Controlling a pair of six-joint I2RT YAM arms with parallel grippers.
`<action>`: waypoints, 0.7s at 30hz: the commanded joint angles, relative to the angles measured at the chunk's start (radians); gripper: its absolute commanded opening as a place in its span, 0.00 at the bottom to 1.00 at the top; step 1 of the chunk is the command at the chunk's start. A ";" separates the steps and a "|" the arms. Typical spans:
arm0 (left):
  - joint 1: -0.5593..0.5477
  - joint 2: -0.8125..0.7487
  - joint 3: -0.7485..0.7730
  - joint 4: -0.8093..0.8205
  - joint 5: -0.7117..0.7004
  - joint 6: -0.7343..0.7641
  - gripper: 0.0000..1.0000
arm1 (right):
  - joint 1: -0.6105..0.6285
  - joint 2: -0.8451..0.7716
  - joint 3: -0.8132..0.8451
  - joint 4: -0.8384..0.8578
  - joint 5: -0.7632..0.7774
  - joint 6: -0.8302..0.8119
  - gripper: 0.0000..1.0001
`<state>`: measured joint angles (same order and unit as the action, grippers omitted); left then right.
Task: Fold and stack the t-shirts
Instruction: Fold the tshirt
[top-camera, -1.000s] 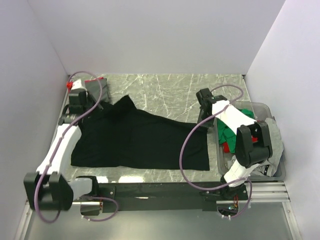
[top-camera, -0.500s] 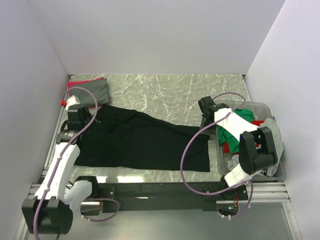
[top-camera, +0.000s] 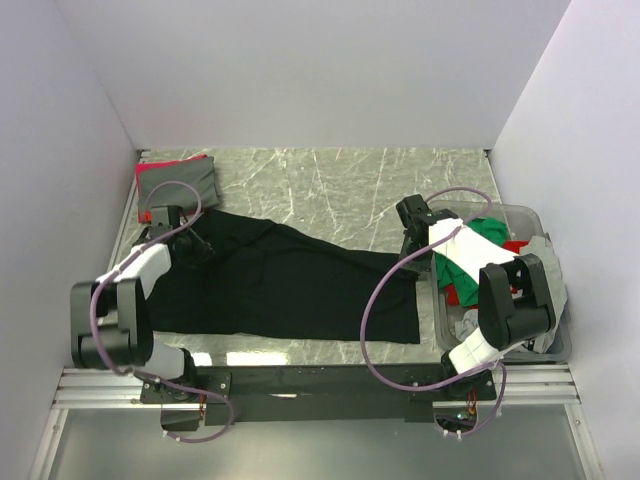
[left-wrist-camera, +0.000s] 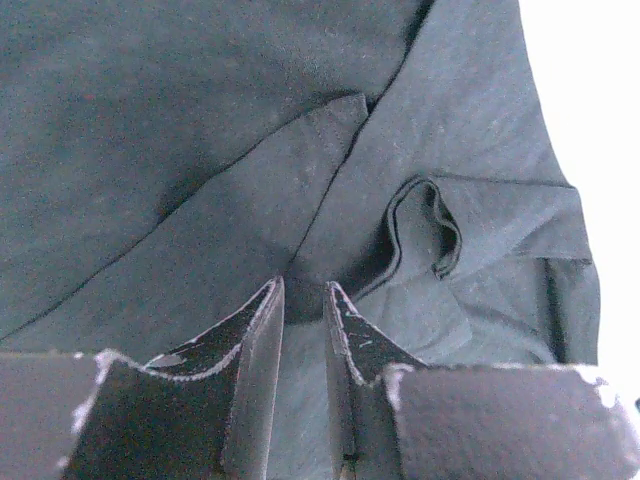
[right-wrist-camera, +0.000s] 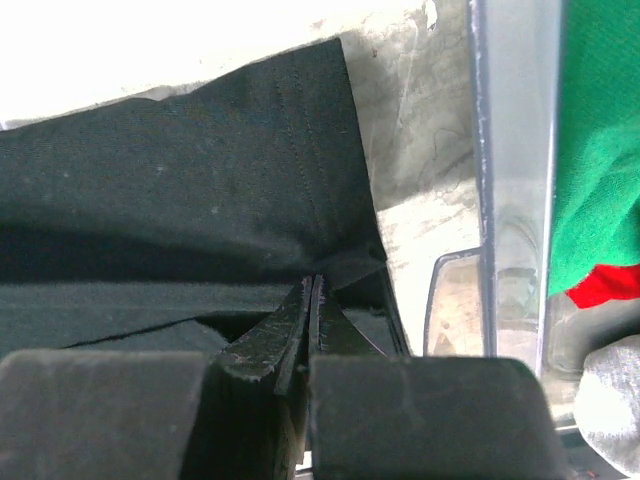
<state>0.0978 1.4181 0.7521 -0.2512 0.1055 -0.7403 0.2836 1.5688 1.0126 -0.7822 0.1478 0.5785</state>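
Observation:
The large black t-shirt (top-camera: 280, 285) lies spread across the marble table. My left gripper (top-camera: 192, 246) sits low over its back-left part, and in the left wrist view its jaws (left-wrist-camera: 305, 290) stand slightly apart over rumpled black cloth (left-wrist-camera: 200, 150). My right gripper (top-camera: 408, 255) is at the shirt's back-right corner. In the right wrist view it (right-wrist-camera: 316, 280) is shut, with a fold of the black cloth (right-wrist-camera: 200, 170) pinched at the tips. A folded grey t-shirt (top-camera: 180, 183) lies on a red one at the back left.
A clear grey plastic bin (top-camera: 555, 340) at the right holds a green t-shirt (top-camera: 455, 270), a red one (top-camera: 456, 294) and a grey one (top-camera: 546, 256). Its wall (right-wrist-camera: 510, 180) stands just right of the right gripper. Grey side walls close in the table.
The left arm came down over the rear corner, laying the shirt's raised back-left part flat, and its jaws parted. The right gripper shifted slightly nearer, still shut.

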 joint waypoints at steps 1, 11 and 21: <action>0.000 0.059 0.052 0.075 0.085 -0.048 0.29 | 0.005 -0.039 0.009 0.006 0.015 0.015 0.00; 0.002 0.045 0.018 0.006 0.077 -0.070 0.34 | 0.006 -0.041 0.021 -0.003 0.018 0.034 0.00; 0.000 0.032 0.016 -0.033 0.074 -0.099 0.37 | 0.008 -0.047 0.014 -0.003 0.019 0.043 0.00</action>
<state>0.0990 1.4944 0.7639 -0.2764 0.1642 -0.8120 0.2840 1.5673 1.0126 -0.7815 0.1486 0.6071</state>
